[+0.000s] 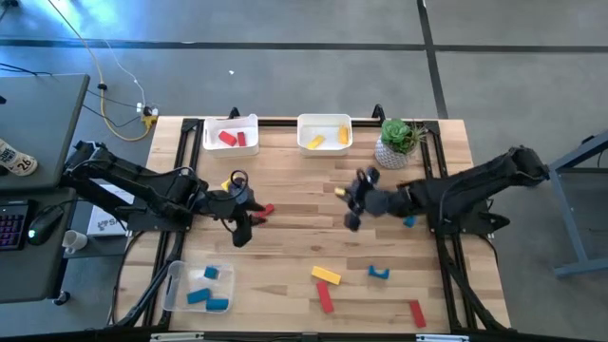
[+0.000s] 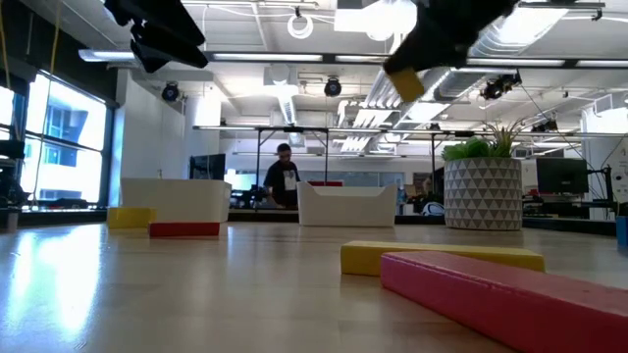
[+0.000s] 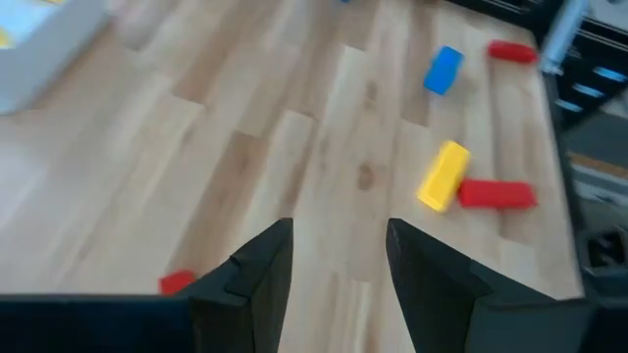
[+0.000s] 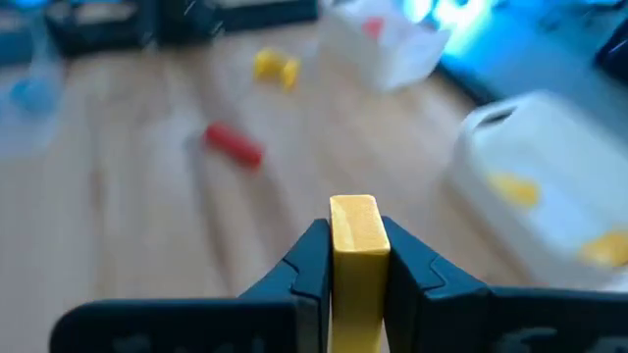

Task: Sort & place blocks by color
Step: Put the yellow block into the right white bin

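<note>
**Risk check: yellow block in transit to the far bin**

**High view.** I have the right pincer (image 1: 348, 195) over the middle of the counter (image 1: 304, 242), clamped on a yellow block (image 1: 340, 192). The bin holding yellow pieces (image 1: 324, 133) sits at the far edge, just left of the potted plant (image 1: 397, 142). The red bin (image 1: 231, 134) is further left along that edge, and the blue bin (image 1: 198, 286) is near-left. The left pincer (image 1: 245, 220) hovers left of centre, beside a red block (image 1: 265, 211). Loose blocks remain near-right: a yellow bar (image 1: 326, 275), two red bars and two blue pieces. In my judgement the two pincers are close enough that a careless sweep could bring the arms together.

**Low view.** The carried block hangs well above the counter. Released at this height, I would expect it to bounce clear of the bin.

**Left wrist view.** The left pincer's fingers (image 3: 257, 275) stand apart with nothing between them. The red block shows just beside one finger; a descent off line could knock it away rather than straddle it.

**Right wrist view.** The block stands upright between the fingers (image 4: 312, 257), gripped at its lower part with much of its length exposed. I judge it could pivot or slip on a sudden stop. The yellow bin lies ahead to one side, so an early release would miss its wall.
</note>
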